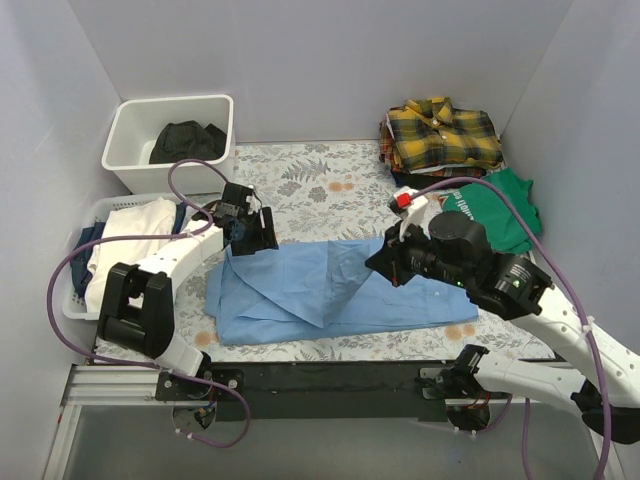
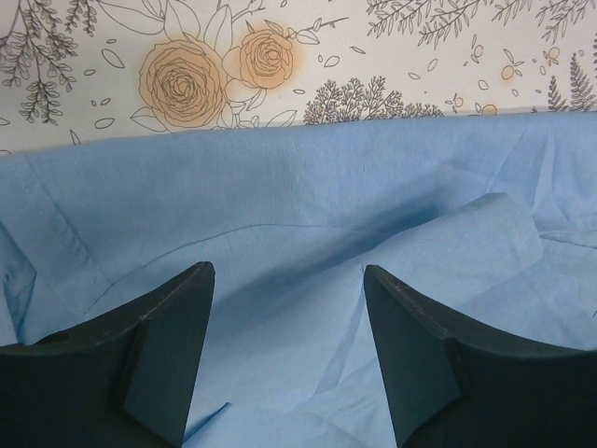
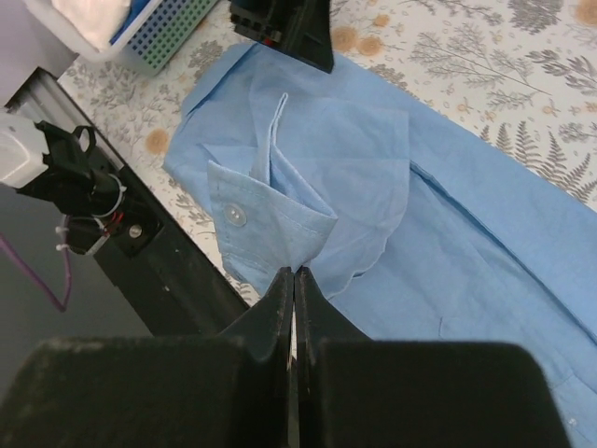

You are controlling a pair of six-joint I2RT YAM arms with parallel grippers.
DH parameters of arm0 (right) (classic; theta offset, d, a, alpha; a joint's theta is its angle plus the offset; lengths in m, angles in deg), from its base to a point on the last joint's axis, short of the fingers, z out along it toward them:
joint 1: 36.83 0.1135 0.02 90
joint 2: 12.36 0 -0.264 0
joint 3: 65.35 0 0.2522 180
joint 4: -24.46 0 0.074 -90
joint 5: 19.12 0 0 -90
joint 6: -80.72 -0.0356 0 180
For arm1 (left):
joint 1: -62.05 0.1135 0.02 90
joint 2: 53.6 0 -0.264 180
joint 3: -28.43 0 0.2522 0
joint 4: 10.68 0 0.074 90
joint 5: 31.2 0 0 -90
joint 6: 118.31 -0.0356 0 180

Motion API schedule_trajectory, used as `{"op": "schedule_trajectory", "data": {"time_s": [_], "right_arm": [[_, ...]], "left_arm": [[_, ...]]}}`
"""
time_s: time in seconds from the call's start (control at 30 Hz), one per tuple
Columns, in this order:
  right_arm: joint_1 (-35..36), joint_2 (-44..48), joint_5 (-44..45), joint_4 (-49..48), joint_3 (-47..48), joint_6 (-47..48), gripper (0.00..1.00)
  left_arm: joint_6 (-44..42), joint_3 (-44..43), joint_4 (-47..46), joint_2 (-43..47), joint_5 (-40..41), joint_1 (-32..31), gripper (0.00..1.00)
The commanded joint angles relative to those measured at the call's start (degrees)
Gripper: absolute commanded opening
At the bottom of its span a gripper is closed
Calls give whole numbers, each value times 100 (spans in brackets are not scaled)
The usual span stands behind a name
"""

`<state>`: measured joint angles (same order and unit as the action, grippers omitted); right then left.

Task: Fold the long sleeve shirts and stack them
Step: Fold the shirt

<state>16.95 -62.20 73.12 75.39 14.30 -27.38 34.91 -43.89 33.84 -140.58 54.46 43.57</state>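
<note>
The light blue long sleeve shirt [image 1: 300, 300] lies spread on the floral table [image 1: 330, 175], partly folded. My right gripper [image 1: 385, 262] is shut on its sleeve cuff [image 3: 270, 219], pinching a corner of it at the fingertips [image 3: 295, 273] and holding the sleeve over the shirt body [image 3: 466, 243]. My left gripper [image 1: 258, 235] is open and empty, its jaws [image 2: 287, 271] apart just above the shirt's far left edge [image 2: 298, 187]. It also shows in the right wrist view [image 3: 289, 28]. The yellow-and-black plaid shirt [image 1: 440, 135] lies folded at the back right.
A green T-shirt [image 1: 505, 215] lies beside the plaid shirt. A white bin [image 1: 130, 125] at the back left holds a black garment [image 1: 187, 140]. A laundry basket [image 1: 85, 215] with white and blue clothes stands at the left. The black rail [image 1: 330, 378] runs along the near edge.
</note>
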Motion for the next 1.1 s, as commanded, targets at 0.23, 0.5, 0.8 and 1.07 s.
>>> {"op": "schedule_trajectory", "data": {"time_s": [0.23, 0.5, 0.8, 1.07], "right_arm": [[405, -553, -646, -236, 1154, 378, 1], [432, -368, -365, -640, 1313, 255, 1], [432, -1009, -505, -1202, 1760, 677, 1], [432, -1738, -743, -1966, 2156, 923, 1]], "left_arm": [[-257, -260, -237, -354, -479, -147, 64], [-592, 116, -229, -329, -401, -770, 59], [-688, 723, -229, 225, -340, -1035, 53], [-794, 846, -194, 471, -507, -1052, 49]]}}
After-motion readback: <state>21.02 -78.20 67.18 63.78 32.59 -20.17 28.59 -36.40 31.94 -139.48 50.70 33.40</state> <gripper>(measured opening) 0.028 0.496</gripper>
